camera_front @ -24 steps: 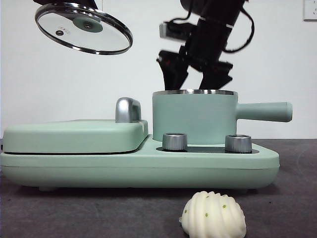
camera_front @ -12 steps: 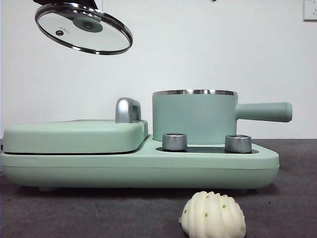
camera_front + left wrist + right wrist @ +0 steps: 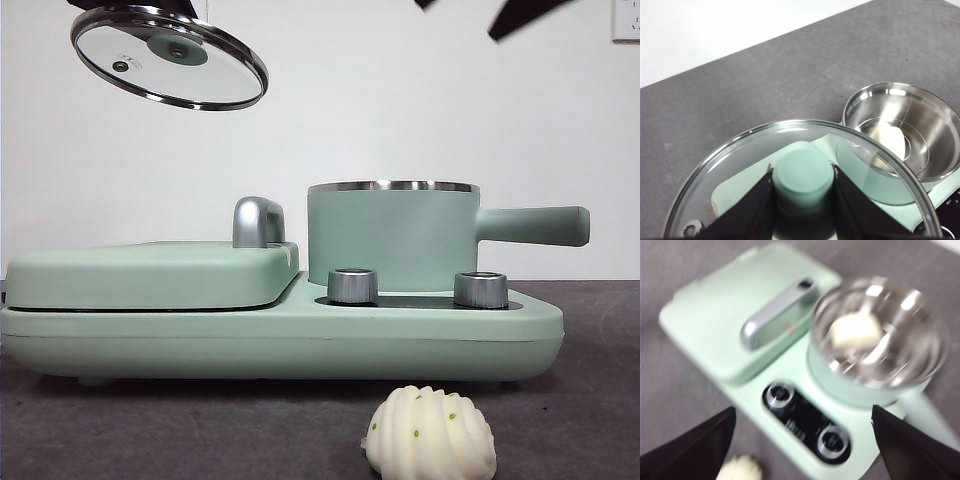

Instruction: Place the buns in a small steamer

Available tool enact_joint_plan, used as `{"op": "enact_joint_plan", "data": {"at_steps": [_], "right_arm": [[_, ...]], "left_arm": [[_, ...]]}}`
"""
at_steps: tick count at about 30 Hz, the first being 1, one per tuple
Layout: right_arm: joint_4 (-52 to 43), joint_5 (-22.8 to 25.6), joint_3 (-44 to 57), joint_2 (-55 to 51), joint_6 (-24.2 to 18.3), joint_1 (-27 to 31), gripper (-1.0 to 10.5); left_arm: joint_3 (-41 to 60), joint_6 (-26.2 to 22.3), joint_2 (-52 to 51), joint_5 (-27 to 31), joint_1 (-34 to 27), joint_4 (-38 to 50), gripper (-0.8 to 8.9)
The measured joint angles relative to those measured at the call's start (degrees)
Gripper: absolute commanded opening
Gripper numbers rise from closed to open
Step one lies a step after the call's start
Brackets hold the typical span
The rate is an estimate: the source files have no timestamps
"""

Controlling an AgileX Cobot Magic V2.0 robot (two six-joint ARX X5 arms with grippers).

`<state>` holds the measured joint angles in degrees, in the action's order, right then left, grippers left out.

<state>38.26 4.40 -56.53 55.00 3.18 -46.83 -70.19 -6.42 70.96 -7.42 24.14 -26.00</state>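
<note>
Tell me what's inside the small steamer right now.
One smooth bun lies on the steel floor of the small steamer. The glass lid, held in the left pincer, hides part of the interior.

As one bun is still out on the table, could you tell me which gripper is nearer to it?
Right. The right gripper, jaws open, hangs high over the cooker with the ridged bun on the table in front. The left gripper holds the glass lid up at the left side.

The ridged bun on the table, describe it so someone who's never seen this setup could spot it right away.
Find the long mint-green cooker base with two steel knobs, carrying the round steamer pot. On the dark table in front of it, below the knobs, lies the ridged bun. It is cream-white, shell-shaped and green-specked, unlike the smooth bun already inside the pot.
</note>
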Motion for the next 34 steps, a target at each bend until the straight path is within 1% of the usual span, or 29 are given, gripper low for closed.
{"op": "enact_joint_plan", "data": {"at_steps": [4, 7, 11, 16, 19, 23, 29, 34], "right_arm": [[0.0, 0.1, 5.0, -2.8, 0.3, -3.3, 4.3], [-0.3, -0.1, 7.0, -3.2, 0.2, -6.4, 4.3], [-1.8, -1.8, 9.3, -3.1, -0.2, -10.9, 4.3], [-3.8, -1.9, 11.3, -3.1, -0.7, -15.6, 4.3], [-6.1, -2.1, 12.8, -3.1, -0.8, -16.9, 4.3], [-6.2, -2.1, 15.3, -1.8, -0.8, -17.2, 4.3], [-9.0, -2.1, 19.5, 2.5, -0.8, -17.2, 4.3], [-13.9, -2.1, 20.0, 7.4, -0.8, -17.2, 4.3]], "left_arm": [[0.0, 0.0, 0.0, 0.0, 0.0, 0.0, 0.15], [0.0, 0.0, 0.0, 0.0, 0.0, 0.0, 0.15], [0.0, 0.0, 0.0, 0.0, 0.0, 0.0, 0.15], [0.0, 0.0, 0.0, 0.0, 0.0, -0.4, 0.15], [0.0, 0.0, 0.0, 0.0, 0.0, -0.9, 0.15], [0.0, 0.0, 0.0, 0.0, 0.0, -0.9, 0.15], [0.0, 0.0, 0.0, 0.0, 0.0, -0.9, 0.15], [0.0, 0.0, 0.0, 0.0, 0.0, -0.9, 0.15]]}}
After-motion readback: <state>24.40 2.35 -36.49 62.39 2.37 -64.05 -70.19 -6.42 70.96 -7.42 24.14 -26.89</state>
